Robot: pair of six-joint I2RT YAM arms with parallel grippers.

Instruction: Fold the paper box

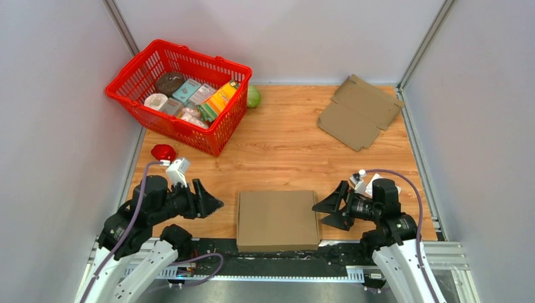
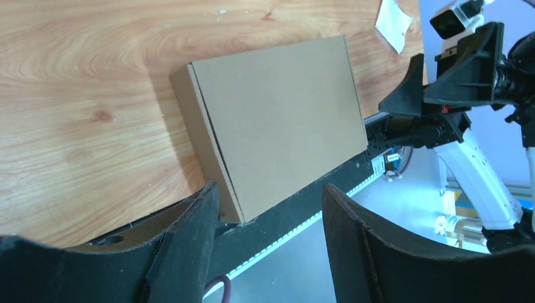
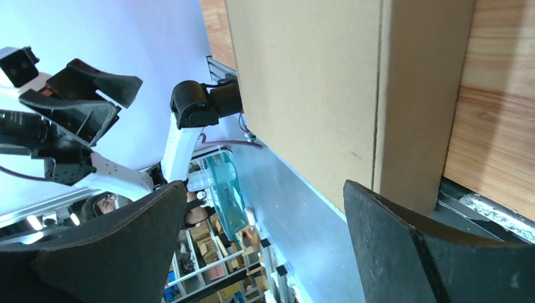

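A red basket (image 1: 183, 129) is set at the far left of a wooden surface (image 1: 284, 145) and is filled with packets, an orange one (image 1: 221, 98) among them. A green round thing (image 1: 253, 96) is seen just beside its right end. A small red object (image 1: 163, 152) is placed near its front.

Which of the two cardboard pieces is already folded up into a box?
The near cardboard box, closed with raised sides; the far-right cardboard sheet lies flat and unfolded.
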